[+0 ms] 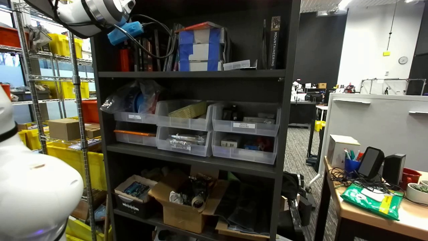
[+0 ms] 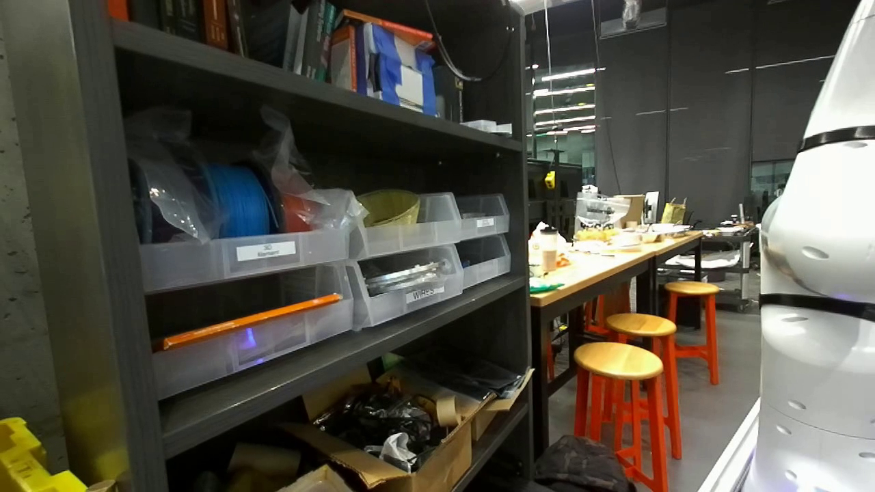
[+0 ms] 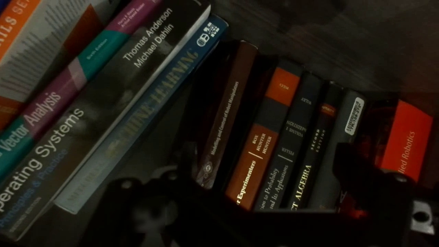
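Facing books (image 3: 260,144) on the upper shelf (image 1: 194,74), the tool (image 3: 265,154) stands spread wide, its grasp empty.

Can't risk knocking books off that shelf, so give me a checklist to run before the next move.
1. Claw open: ok, jaws stand wide apart.
2. Claw not touching the orange-and-black book: cannot tell, depth is unclear.
3. Robot Manipulators book, title readable: ok.
4. Machine Learning book standing straight: not ok, it is tilted.
5. Cable tucked away: not ok, it hangs in a loose loop.
6. Wrist view bright: not ok, dim.
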Motion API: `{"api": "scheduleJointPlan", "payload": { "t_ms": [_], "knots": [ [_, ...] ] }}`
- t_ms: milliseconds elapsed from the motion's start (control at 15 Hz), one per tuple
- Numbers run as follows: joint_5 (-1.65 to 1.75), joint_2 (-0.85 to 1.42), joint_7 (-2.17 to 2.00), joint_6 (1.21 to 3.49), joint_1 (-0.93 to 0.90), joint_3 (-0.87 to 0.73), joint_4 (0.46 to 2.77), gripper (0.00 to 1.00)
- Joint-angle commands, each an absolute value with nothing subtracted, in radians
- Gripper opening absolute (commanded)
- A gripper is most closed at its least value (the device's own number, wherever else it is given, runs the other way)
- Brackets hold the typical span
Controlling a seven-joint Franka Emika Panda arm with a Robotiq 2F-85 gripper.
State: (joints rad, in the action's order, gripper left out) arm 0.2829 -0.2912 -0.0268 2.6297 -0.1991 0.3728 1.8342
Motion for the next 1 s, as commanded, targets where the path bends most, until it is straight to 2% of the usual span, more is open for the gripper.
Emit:
{"api": "scheduleJointPlan", "payload": {
  "t_ms": [0, 933],
  "knots": [
    [0.260, -0.285, 0.017, 2.628, -0.221, 0.355, 1.821, 1.00],
    [0.309, -0.201, 0.015, 2.642, -0.220, 0.368, 1.767, 1.00]
  ]
}}
